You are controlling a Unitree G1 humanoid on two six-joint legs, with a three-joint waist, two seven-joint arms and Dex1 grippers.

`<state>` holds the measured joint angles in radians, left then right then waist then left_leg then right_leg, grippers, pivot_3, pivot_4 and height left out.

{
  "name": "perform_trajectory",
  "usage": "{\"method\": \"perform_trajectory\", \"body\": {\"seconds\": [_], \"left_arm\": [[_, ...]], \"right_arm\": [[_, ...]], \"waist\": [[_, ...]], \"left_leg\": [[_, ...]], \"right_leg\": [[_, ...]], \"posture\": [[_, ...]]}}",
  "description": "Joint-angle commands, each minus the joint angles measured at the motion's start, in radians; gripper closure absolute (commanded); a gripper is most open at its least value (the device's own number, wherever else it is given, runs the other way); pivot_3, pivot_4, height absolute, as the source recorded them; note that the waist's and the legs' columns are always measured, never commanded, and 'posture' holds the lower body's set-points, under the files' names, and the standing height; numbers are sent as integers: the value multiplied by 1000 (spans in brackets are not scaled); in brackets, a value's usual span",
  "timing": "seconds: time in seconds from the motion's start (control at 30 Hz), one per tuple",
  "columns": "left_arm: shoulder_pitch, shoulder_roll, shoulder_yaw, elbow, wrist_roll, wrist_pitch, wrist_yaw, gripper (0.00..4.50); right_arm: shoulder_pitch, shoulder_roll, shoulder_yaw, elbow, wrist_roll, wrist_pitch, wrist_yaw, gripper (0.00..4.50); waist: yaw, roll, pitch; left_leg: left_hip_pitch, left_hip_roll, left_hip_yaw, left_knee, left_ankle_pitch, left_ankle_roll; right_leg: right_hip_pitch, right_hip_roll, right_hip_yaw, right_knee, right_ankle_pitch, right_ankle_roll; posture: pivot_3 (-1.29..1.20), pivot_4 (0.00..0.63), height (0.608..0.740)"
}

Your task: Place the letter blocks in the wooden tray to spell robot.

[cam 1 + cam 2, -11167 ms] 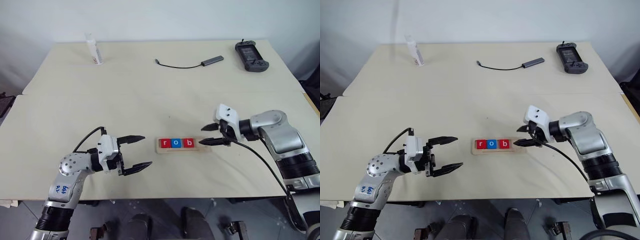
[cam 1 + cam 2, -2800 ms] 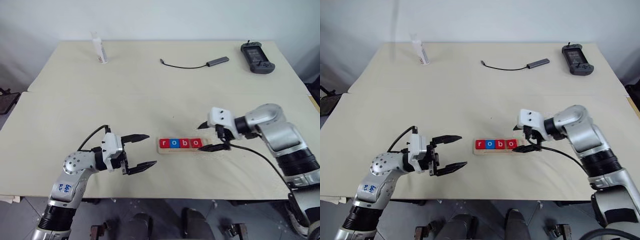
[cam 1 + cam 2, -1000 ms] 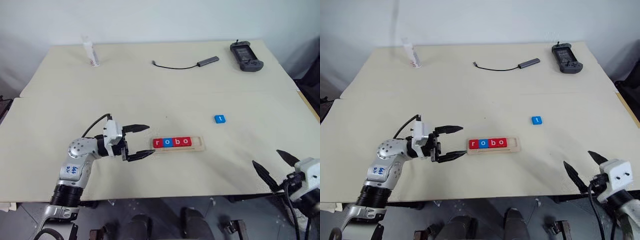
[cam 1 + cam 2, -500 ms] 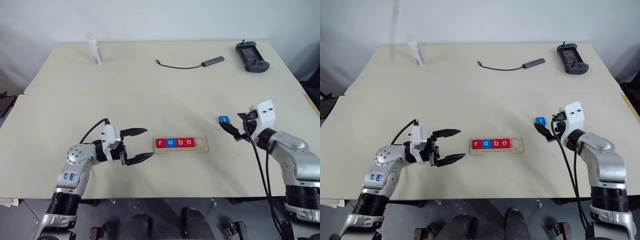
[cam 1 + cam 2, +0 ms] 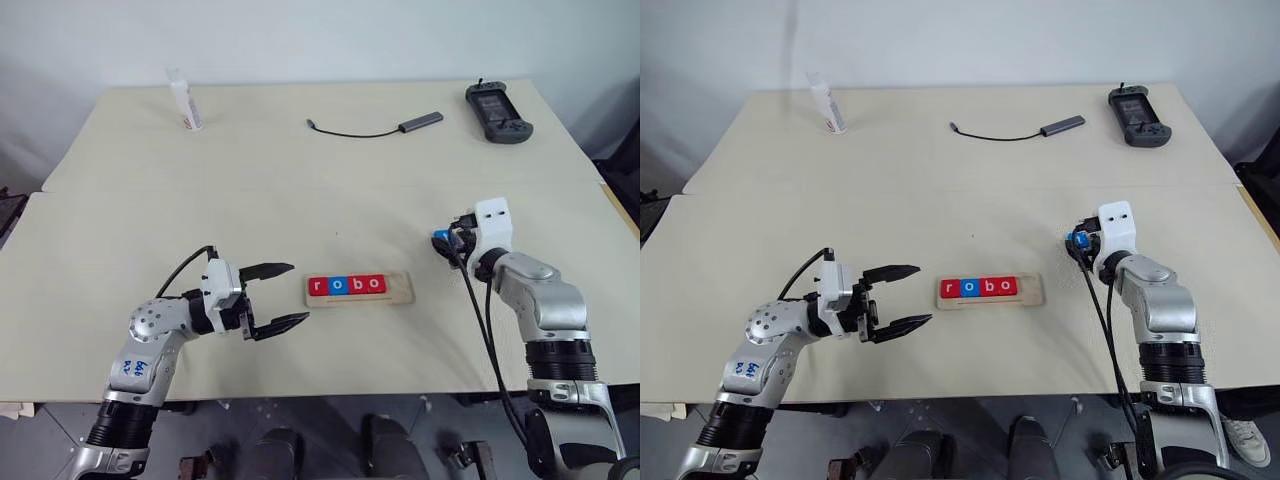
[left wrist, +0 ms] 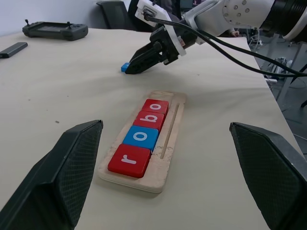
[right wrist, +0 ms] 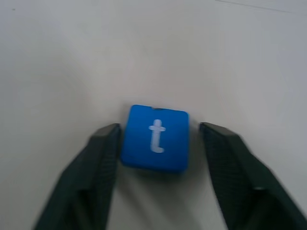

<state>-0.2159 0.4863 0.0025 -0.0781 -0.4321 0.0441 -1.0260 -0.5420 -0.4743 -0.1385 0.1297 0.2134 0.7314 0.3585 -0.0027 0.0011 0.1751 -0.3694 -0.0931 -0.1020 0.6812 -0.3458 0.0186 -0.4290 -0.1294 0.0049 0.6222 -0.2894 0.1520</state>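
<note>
White tube (image 5: 183, 103) standing upright far left at the back of the table (image 5: 300, 180), matte cream top with a seam across the middle.
Left gripper (image 5: 278, 297) hovering just left of the tray, black tapered fingers wide apart, nothing between them.
Pale wood tray (image 5: 398, 294), long and narrow, grooved, centre of table. Four glossy square blocks in it, touching: red r (image 6: 128, 160), blue o (image 6: 141, 137), red b (image 6: 149, 119), red o (image 6: 156, 105); right end bare.
Thin black cable with grey adapter (image 5: 420, 121) at 12 o'clock from the tray, far edge.
Blue t block (image 7: 155, 137) flat on the table at 2 o'clock from the tray, well apart from it.
Right gripper (image 7: 157, 143) straddling the t block, fingers either side, narrow gaps, not clamped.
Dark handheld controller (image 5: 498, 100) at the far right corner.
Plain white wall behind.
</note>
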Motion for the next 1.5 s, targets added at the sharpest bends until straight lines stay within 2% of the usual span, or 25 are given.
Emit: {"method": "perform_trajectory", "body": {"seconds": [0.03, 0.13, 0.33, 0.47, 0.7, 0.8, 0.93, 1.03, 1.1, 1.17, 1.27, 1.4, 1.5], "left_arm": [[-6, 1, 7, -34, -9, -7, 2, 0], [-9, -8, -2, -28, -9, -10, -1, 0], [-28, -35, -33, 0, -8, -18, -28, 0], [-66, -44, -51, 50, -14, -22, -82, 0], [-99, -43, -60, 66, -24, -11, -135, 0], [-101, -34, -59, 56, -31, 6, -152, 0], [-88, -29, -51, 42, -35, 19, -150, 0], [-80, -29, -47, 36, -34, 23, -145, 0], [-70, -31, -44, 26, -38, 30, -137, 0], [-58, -31, -43, 12, -40, 36, -130, 0], [-50, -30, -41, -7, -41, 45, -121, 0], [-46, -24, -39, -27, -43, 55, -122, 0], [-38, -16, -34, -42, -47, 63, -126, 0]], "right_arm": [[28, -4, -25, -79, 20, 56, -8, 2987], [64, -21, -39, -167, 31, 82, 1, 3034], [230, -16, -173, -525, 109, 282, -47, 3034], [403, 89, -261, -813, 160, 456, -121, 3034], [503, 204, -213, -864, 152, 434, -178, 3034], [520, 202, -210, -818, 149, 372, -162, 1954], [504, 119, -242, -823, 183, 342, -94, 634], [500, 12, -275, -812, 242, 351, 7, 634], [523, -102, -289, -777, 287, 327, 139, 634], [559, -268, -265, -704, 275, 206, 335, 634], [544, -421, -213, -541, 251, 32, 537, 634], [462, -543, -59, -290, 148, -224, 748, 634], [361, -544, 37, -119, 75, -384, 815, 634]], "waist": [[1, 0, 0], [3, 0, 0], [6, 0, 0], [15, 0, 0], [2, 1, -1], [2, 1, -1], [3, 1, 0], [4, 1, 0], [5, 1, 0], [6, 1, 0], [6, 0, 0], [1, -1, 0], [2, -1, 0]], "left_leg": [[0, 0, 0, 0, 0, 0], [0, 0, 0, 0, 0, 0], [-1, 0, -1, -1, 0, 0], [-1, 1, -2, -2, 0, 0], [1, 0, 1, -1, 0, 0], [1, 0, 0, -1, 0, 0], [1, -1, 0, -1, 0, 0], [1, 0, 0, -1, 0, 0], [1, 0, 0, -1, 0, 0], [0, 0, 0, -1, -1, 1], [1, 0, 1, -1, -1, 2], [1, 1, 2, -1, -1, 2], [1, 1, 2, 0, -1, 2]], "right_leg": [[0, 0, 0, 0, 0, 0], [0, 0, 0, 0, 0, 0], [0, 0, 0, 0, 0, 0], [0, 1, -1, 0, 0, 0], [0, 1, 2, 0, 0, 0], [-1, 1, 1, 0, 0, 0], [0, 0, 2, -1, 0, 0], [0, 1, 1, -1, 0, 0], [0, 1, 1, -1, 0, 0], [0, 0, 1, -2, 0, 0], [2, 0, 1, -3, 0, 0], [2, 1, 1, -3, 0, 0], [2, 1, 1, -3, 0, 0]], "posture": [[0, 150, 740], [0, 150, 740], [0, 150, 740], [0, 150, 740], [0, 150, 740], [0, 150, 740], [0, 150, 740], [0, 150, 740], [0, 150, 740], [0, 150, 740], [0, 150, 740], [0, 150, 740], [0, 150, 740]]}}
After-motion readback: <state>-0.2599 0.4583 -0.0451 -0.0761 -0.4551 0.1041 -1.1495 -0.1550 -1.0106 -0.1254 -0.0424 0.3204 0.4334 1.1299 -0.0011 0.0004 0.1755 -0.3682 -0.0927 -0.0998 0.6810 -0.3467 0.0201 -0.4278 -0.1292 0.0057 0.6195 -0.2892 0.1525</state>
